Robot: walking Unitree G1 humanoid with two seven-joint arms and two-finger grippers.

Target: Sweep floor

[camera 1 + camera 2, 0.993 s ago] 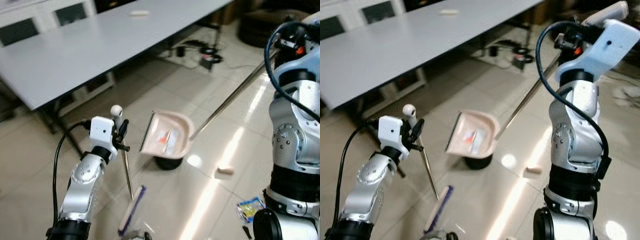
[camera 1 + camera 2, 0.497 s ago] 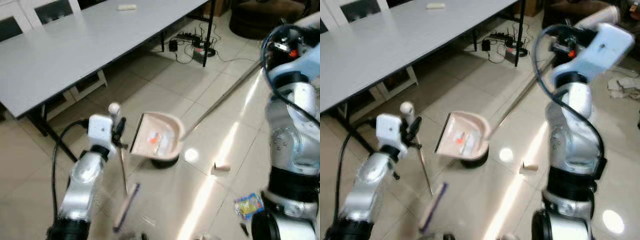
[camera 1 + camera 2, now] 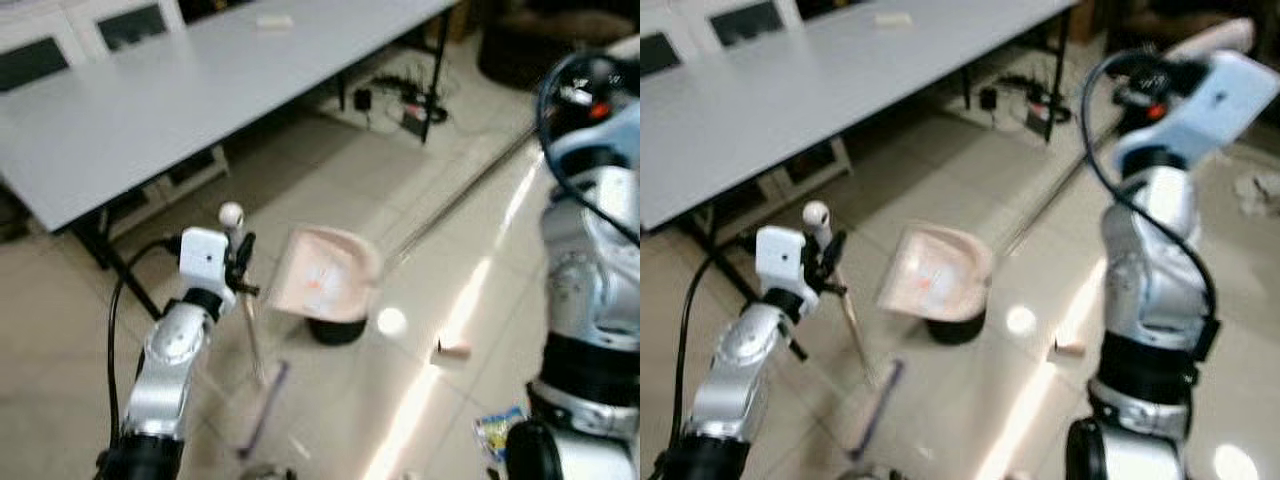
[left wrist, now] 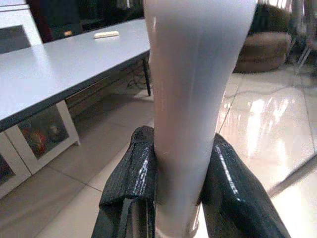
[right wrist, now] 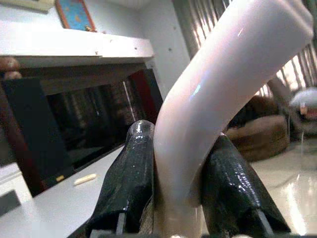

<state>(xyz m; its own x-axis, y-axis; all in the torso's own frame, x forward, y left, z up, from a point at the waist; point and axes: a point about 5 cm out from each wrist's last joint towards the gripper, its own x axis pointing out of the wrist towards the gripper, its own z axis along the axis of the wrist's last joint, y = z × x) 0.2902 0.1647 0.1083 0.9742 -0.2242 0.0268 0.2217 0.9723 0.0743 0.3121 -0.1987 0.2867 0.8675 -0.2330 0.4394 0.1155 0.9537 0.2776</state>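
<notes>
Tiled floor (image 3: pixel 330 180), broom handle (image 4: pixel 193 99) between fingers (image 4: pixel 131 183)

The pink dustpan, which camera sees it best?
The left eye view. It shows the whole pink dustpan lifted over the floor, with bits inside, though blurred. The right eye view shows the same scene, also blurred. The right wrist view shows just its curved handle between the right gripper fingers. The left wrist view shows the broom handle instead.

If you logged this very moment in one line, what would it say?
left gripper: jaws shut on broom handle | right gripper: jaws shut on dustpan handle | dustpan: lifted above dark round bin | litter on floor
</notes>
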